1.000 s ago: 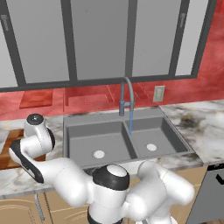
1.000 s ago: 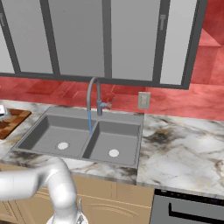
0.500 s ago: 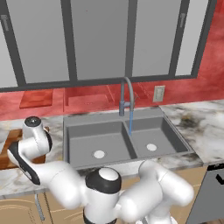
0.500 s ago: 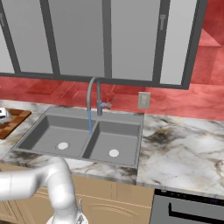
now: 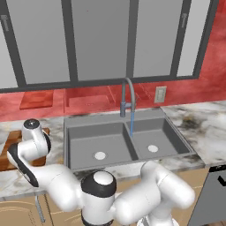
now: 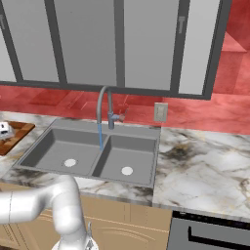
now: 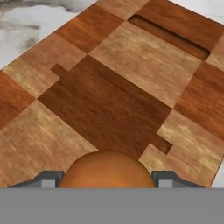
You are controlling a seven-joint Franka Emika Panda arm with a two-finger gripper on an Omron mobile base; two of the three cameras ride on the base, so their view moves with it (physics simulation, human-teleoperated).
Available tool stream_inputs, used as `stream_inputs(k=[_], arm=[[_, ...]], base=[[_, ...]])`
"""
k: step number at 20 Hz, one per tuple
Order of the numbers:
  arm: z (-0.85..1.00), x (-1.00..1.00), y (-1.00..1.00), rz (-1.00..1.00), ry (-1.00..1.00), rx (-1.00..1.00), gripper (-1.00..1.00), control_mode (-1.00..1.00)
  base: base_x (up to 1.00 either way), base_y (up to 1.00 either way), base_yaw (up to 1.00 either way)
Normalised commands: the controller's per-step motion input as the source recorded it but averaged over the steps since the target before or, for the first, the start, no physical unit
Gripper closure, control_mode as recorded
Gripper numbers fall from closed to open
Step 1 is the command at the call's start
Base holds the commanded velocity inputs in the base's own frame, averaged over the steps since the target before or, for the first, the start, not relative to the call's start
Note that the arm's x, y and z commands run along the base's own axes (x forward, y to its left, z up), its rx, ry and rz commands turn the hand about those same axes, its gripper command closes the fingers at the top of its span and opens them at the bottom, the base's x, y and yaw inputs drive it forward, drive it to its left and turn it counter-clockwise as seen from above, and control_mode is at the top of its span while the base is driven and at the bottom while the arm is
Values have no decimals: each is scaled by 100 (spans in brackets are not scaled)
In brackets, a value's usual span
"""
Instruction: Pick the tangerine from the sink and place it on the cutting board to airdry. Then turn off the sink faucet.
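Item 1, pincer (image 7: pixel 106 180): in your hand view its two grey tips sit at either side of the tangerine (image 7: pixel 106 169), pinching it between them. The fruit rides low in that view, directly above the board's surface; whether it touches the wood you cannot tell.

Item 2, cutting board (image 7: pixel 113 96): checkered light and dark blocks, with a slotted handle cut-out toward the far end. It lies straight ahead of and beneath the pincer, its long axis running away from the camera toward that slot. This is the relation your next move turns on: the tangerine is already over the board, over a dark central block, so by my judgement a short lowering and a release should serve, with nothing sideways needed.

Item 3, counter (image 5: pixel 207 128): marbled white and grey, carrying the board at the arm's left.

Item 4, sink (image 6: pixel 97 151): grey double basin, a white drain in each, no fruit in either.

Item 5, sink faucet (image 6: pixel 105 110): gooseneck at the back of the divider, a thin blue stream falling from the spout, so you have it yet to shut off.

View notes: the left base view shows the arm bent over the board's edge at far left, which the hand view cannot; the hand view alone gives you the grip.
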Motion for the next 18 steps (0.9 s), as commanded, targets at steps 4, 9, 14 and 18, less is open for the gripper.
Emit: stream_inputs(k=[4,9,14,18], arm=[[-22,12,7,0,3,-2,100,-100],[-25,10,10,0,4,-3,100,-100],[-27,7,11,0,3,-4,-100,-100],[-18,-4,-3,0,2,-3,-100,-100]], base=[[0,0,0],[0,0,0],[0,0,0],[0,0,0]])
